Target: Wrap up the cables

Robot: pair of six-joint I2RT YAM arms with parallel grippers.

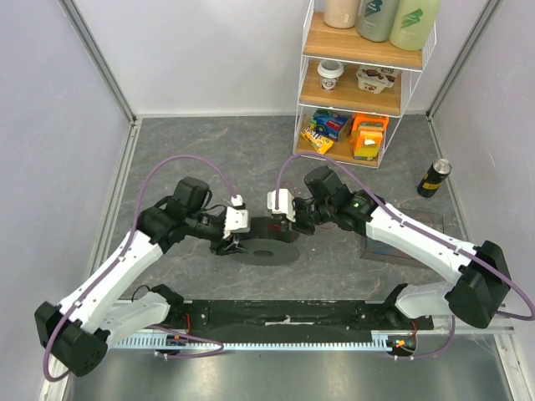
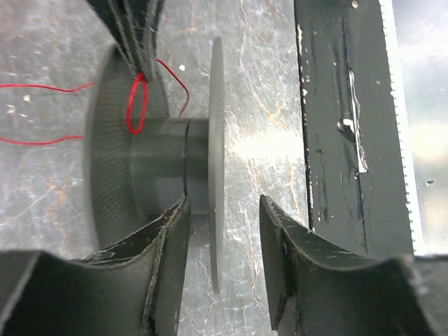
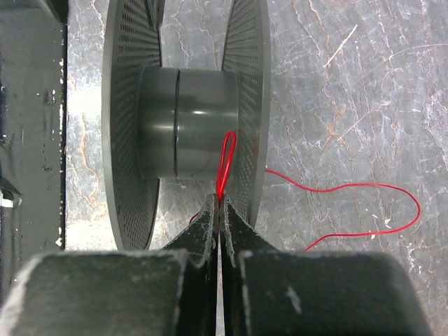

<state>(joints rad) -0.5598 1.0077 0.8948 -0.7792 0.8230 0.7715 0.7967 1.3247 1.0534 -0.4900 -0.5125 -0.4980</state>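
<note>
Right gripper (image 3: 220,204): fingers pressed together, pinching the red cable (image 3: 225,162) at the tips. The pinched part forms 1 narrow loop standing against the hub (image 3: 185,122) of the dark grey spool (image 1: 266,244). It sits between the 2 perforated flanges, close to the right-hand one in my right wrist view. The rest of the cable runs out past that flange and trails in a loose curve over the grey marbled table (image 3: 350,84).

Left gripper (image 2: 224,206): spread, 1 finger either side of the thin flange (image 2: 216,126), with a gap showing on both sides. My left wrist view shows the same loop at the hub's far end, held by the right fingers. From the top, both grippers meet the spool from opposite sides. The cable is only faintly visible there.
</note>
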